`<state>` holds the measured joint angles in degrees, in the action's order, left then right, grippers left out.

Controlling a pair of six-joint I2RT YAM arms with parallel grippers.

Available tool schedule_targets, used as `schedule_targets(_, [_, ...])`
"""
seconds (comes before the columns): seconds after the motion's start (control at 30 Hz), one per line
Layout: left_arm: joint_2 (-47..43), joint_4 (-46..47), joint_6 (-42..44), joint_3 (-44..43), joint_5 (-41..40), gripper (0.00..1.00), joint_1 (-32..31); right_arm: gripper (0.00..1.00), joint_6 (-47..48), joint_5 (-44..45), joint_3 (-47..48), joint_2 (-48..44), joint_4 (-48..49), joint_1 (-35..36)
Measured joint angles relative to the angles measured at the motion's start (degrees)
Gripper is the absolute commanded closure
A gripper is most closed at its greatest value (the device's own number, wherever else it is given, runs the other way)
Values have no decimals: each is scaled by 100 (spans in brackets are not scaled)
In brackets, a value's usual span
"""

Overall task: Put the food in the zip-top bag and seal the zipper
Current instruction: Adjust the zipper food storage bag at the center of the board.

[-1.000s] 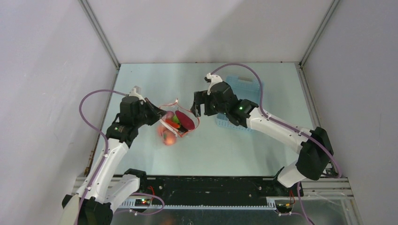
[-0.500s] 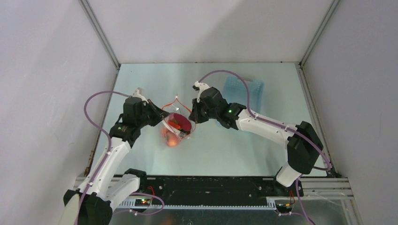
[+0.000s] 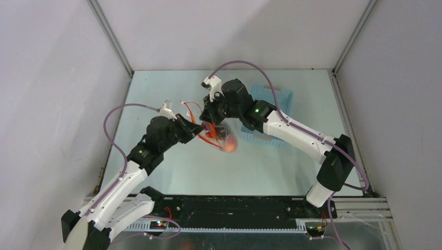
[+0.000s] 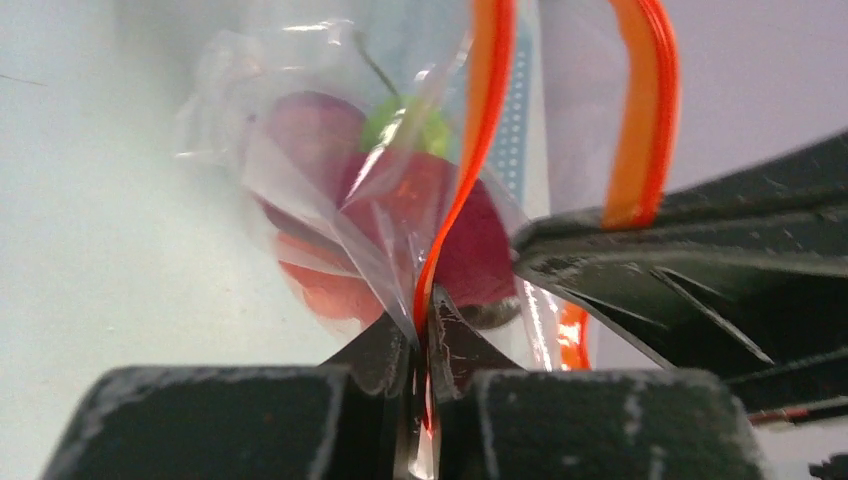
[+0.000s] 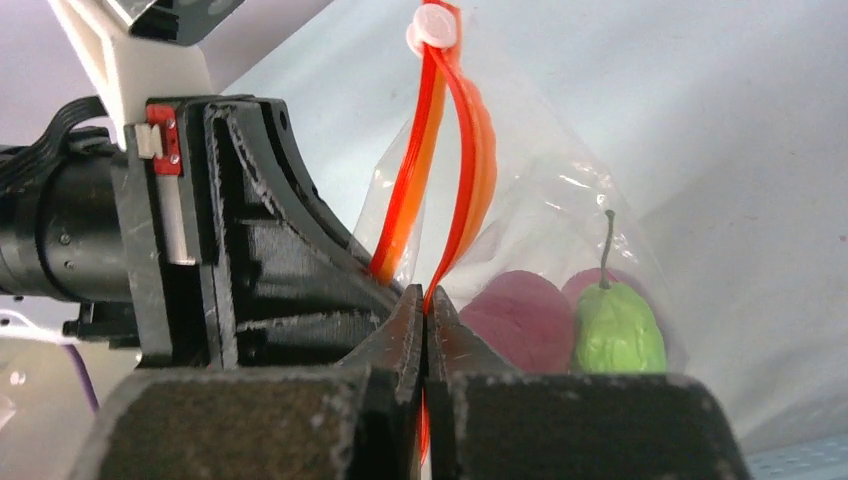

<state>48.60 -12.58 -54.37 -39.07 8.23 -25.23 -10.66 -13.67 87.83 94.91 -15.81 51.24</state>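
Above the middle of the table (image 3: 172, 88), the bag (image 3: 223, 138) hangs between both arms with the food (image 4: 400, 210) settled in its belly. Red and purple pieces and a green piece (image 5: 615, 330) with a stalk show through the plastic. The left gripper (image 4: 420, 345) is clenched on one track of the zipper (image 4: 480, 130), and the right gripper (image 5: 425, 315) is clenched on the other. The two tracks meet only at a small white tab (image 5: 436, 25) at the far end. Between the pinches the mouth gapes, so the seal is not yet made. The overhead view blurs the bag, so whether its bottom touches the table is hard to say. It seems to be carried wholly by the two thin strips. That is the main risk: each grip is narrow and the load swings, so a jerk or an uneven pull could slide a track out of the fingers and tip the food onto the table or toward the basket (image 3: 276, 96) behind. Pulling the arms apart would strain the plastic at the tab. Pressing the tracks together while they sit twisted or offset would leave gaps in the seal.
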Motion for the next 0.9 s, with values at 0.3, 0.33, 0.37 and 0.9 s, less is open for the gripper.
schedule_targets(0.3, [2, 605, -299, 181, -520, 72, -949, 100, 1128, -944, 376, 195, -1333, -341])
schedule_targets(0.33, [68, 645, -249, 181, -531, 71, -1008, 100, 1215, -1069, 334, 201, -1438, -431])
schedule_targets(0.37, [127, 675, -201, 184, -531, 70, -1060, 100, 1281, -1172, 275, 205, -1491, -505])
schedule_targets(0.9, [-125, 629, 1749, 107, -511, 0, -1403, 100, 2371, -2356, -87, 667, -2015, -964])
